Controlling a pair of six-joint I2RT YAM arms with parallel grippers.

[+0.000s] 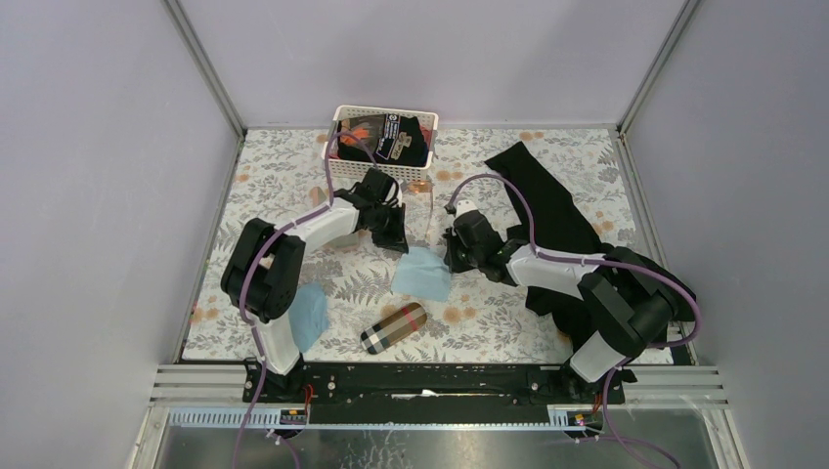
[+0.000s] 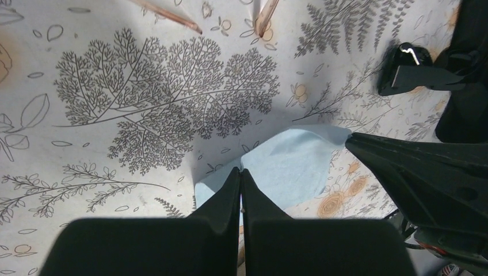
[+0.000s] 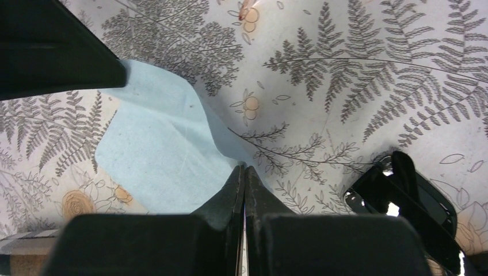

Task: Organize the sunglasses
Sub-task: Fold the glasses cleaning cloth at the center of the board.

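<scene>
Between grey walls [image 1: 88,147], sunglasses [image 3: 426,204] lie on a floral tablecloth [image 1: 283,186].

**gearhead_77:** so what does this rig actually look like up close?

**tabletop_sam:** two matching units. The black-and-white left arm [image 1: 323,227] has chunky rounded black joint housings with smooth white link shells between them. Same deal on the black-and-white right arm [image 1: 552,269]. A thin purple cable [image 1: 587,256] runs loose along the outside of each one. Both bases sit on a flat black base rail [image 1: 430,383] with a few small screws dotted along it.

**gearhead_77:** and the ends?

**tabletop_sam:** the matte black left fingers [image 2: 221,198] are plain wedges, wide at the root and tapering to thin tips. The matte black right fingers [image 3: 230,192] look identical.
</scene>
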